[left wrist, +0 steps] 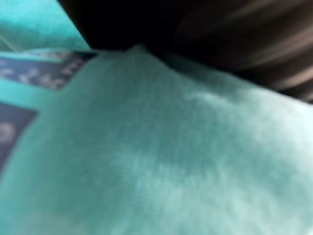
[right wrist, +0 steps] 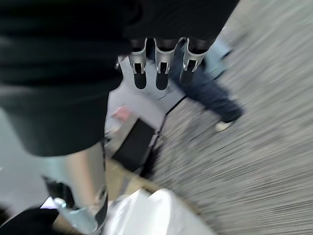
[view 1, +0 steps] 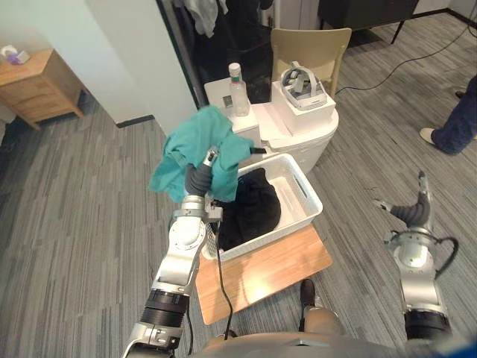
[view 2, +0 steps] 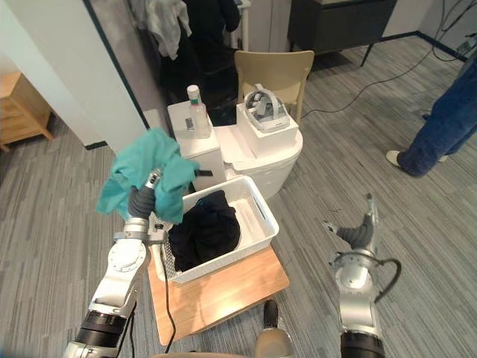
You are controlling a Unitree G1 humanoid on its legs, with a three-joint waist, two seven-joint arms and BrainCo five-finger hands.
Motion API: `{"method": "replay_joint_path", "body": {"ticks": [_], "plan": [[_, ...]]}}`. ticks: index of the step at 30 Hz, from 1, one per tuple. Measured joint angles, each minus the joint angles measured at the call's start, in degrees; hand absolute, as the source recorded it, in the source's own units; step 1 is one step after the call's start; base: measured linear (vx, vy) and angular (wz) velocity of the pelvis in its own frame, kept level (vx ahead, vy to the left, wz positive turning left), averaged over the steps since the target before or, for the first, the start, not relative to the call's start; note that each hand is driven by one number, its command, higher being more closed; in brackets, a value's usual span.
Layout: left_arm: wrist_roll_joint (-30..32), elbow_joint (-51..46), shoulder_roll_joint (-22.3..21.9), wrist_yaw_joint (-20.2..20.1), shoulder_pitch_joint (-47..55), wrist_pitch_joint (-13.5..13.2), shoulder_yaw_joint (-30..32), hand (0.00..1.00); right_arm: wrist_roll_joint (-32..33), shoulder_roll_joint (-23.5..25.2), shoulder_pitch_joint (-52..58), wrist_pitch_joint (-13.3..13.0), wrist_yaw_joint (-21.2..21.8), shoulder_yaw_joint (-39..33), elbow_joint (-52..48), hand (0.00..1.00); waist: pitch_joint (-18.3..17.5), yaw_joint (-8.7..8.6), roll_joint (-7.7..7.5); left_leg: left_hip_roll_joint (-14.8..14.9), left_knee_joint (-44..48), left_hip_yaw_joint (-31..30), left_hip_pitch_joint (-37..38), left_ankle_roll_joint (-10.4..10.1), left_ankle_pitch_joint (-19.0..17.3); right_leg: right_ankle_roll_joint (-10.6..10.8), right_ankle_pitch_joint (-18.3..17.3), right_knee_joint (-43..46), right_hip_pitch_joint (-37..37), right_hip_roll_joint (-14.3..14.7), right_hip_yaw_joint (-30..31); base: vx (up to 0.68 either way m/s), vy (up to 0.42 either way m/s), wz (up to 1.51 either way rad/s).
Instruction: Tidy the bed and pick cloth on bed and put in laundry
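A teal cloth (view 1: 186,149) hangs in the air, draped over my raised left hand (view 1: 200,179), just left of and above the white laundry basket (view 1: 304,188). The cloth covers most of that hand, and it lies close before the camera in the left wrist view (left wrist: 171,161). Black clothes (view 1: 252,210) lie heaped inside the basket. My right hand (view 1: 417,210) is held low on the right over the carpet, open with straight fingers (right wrist: 161,68) and holding nothing.
The basket stands on a low wooden board (view 1: 279,272). Behind it are a white round unit (view 1: 317,130) with a bottle (view 1: 238,89) and a headset (view 1: 302,83) on a white box, and a beige chair (view 1: 309,45). A person's leg (view 1: 456,119) stands at right. A wooden nightstand (view 1: 37,86) is far left.
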Motion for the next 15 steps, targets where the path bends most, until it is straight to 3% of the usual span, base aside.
{"method": "replay_joint_path", "body": {"ticks": [8, 11, 14, 15], "plan": [[6.60, 17.61, -0.15, -1.29, -4.17, 3.25, -0.84, 1.00, 4.01, 4.60, 9.02, 0.01, 0.45, -1.49, 1.34, 0.00, -0.13, -1.55, -0.23, -0.54, -1.71, 3.04, 1.87, -0.23, 0.07, -0.11, 0.34, 0.21, -0.61, 0.48, 2.88, 0.02, 0.007, -0.18], [10.30, 26.59, 0.05, -1.14, -6.11, 4.38, -0.49, 1.00, 5.27, 6.76, 11.23, -0.09, 1.70, -1.20, 1.72, 0.00, -0.07, -2.92, -0.84, -0.82, -1.72, 3.77, 1.90, -0.20, -0.13, -0.03, 0.54, 0.10, -1.02, 0.37, 3.58, -0.01, 0.002, -0.13], [11.91, 33.60, 0.09, -0.92, -8.35, 5.28, -0.51, 1.00, 7.37, 7.58, 11.63, -0.28, 2.57, -0.52, 1.97, 0.00, 0.10, -3.20, -1.53, -1.05, -1.67, 5.06, 1.59, -0.18, -0.26, -0.17, 0.90, -0.03, -2.22, 0.44, 4.73, -0.03, -0.016, -0.21], [12.61, 36.27, 0.09, -0.82, -9.21, 5.45, -0.50, 0.00, 7.67, 7.63, 11.76, -0.31, 2.83, -0.19, 1.97, 0.00, 0.25, -3.53, -1.75, -1.14, -1.65, 5.43, 1.50, -0.18, -0.26, -0.19, 1.02, -0.03, -2.71, 0.46, 5.13, -0.02, -0.025, -0.21]]}}
